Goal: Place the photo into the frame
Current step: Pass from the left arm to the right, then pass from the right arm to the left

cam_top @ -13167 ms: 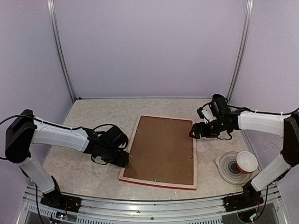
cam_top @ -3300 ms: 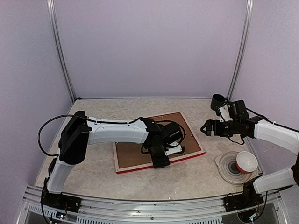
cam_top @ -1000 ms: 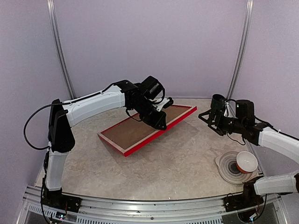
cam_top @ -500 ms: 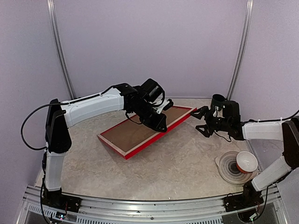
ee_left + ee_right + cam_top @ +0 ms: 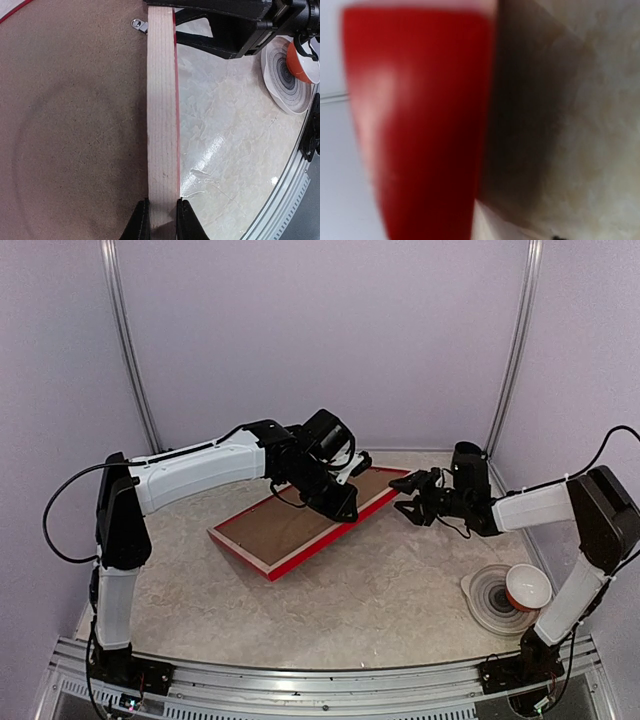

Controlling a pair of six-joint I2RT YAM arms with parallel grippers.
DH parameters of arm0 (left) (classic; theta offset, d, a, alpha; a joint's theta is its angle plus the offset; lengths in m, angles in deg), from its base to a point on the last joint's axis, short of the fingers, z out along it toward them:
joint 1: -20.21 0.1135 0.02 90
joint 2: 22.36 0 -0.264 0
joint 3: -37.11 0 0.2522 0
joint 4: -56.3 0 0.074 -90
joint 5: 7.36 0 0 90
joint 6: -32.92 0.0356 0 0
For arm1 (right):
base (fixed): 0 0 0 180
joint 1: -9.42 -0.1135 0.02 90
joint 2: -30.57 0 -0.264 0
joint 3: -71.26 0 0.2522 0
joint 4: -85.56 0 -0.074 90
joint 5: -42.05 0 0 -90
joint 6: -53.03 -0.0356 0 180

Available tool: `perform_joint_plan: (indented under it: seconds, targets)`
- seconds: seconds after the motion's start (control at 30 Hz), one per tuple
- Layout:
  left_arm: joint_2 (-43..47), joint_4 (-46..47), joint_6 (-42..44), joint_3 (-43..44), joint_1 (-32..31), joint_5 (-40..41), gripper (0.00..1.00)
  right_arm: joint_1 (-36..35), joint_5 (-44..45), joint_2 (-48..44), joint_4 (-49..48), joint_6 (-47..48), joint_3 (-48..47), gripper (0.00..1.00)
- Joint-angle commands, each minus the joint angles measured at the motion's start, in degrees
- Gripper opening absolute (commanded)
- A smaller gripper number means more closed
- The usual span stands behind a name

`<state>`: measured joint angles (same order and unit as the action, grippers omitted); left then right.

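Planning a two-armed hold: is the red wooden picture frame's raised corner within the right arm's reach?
Likely yes: the right gripper is right at that corner of the red frame, nothing between them.

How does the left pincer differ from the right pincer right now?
Grip: the left pincer is clamped on the frame's long edge, while the right pincer has its jaws apart at the frame's far right corner, and contact is unclear.
Approach: the left pincer reaches down from above the frame, while the right pincer comes in low from the side.
Shared: both are black, two-fingered, and at the same tilted frame.
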<state>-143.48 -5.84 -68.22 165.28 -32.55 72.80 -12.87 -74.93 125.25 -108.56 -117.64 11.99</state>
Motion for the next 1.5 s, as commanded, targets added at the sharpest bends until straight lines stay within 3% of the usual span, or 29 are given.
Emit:
perform_joint_plan:
  seconds: [0.0,0.2,0.3,0.37,0.47,0.7,0.73,0.93,1.23,1.47]
  targets:
    - [3.62,3.58,-0.08,0.43,-0.57,2.79,0.00,-1.30,0.86,1.54,-3.76,-3.94,-1.90,0.52]
    - [3.35,2.91,0.56,0.09,-1.36,4.68,0.00,-1.71,0.04,3.91,-6.77,-6.80,-2.04,0.26]
    - [3.47,2.55,1.35,0.07,-1.78,6.03,0.01,-2.09,-0.24,4.64,-7.83,-7.70,-2.23,0.18]
    - [3.75,2.10,1.82,0.22,-2.35,8.22,0.16,-2.38,-0.22,4.81,-7.85,-7.75,-2.61,0.16]
    - [4.36,1.13,2.26,0.81,-2.78,10.98,0.29,-2.50,0.02,4.69,-7.36,-7.83,-2.95,0.15]
    - [4.22,-5.88,5.26,6.04,-7.50,25.85,0.96,-2.76,0.00,4.48,-6.04,-8.27,-4.28,0.15]
    - [3.62,-7.32,5.72,6.82,-8.60,29.08,0.99,-2.84,0.04,4.33,-5.84,-8.28,-4.49,0.15]
    - [-1.59,-16.47,6.26,9.37,-15.25,45.57,0.99,-2.85,0.44,3.04,-4.83,-8.21,-5.28,0.15]
    - [-7.19,-21.65,4.57,5.41,-18.63,56.94,0.96,-2.94,0.48,1.77,-5.59,-8.71,-4.07,0.15]
    - [-9.91,-23.77,3.93,4.17,-19.32,60.76,0.75,-2.94,0.26,1.66,-6.31,-8.99,-3.68,0.15]
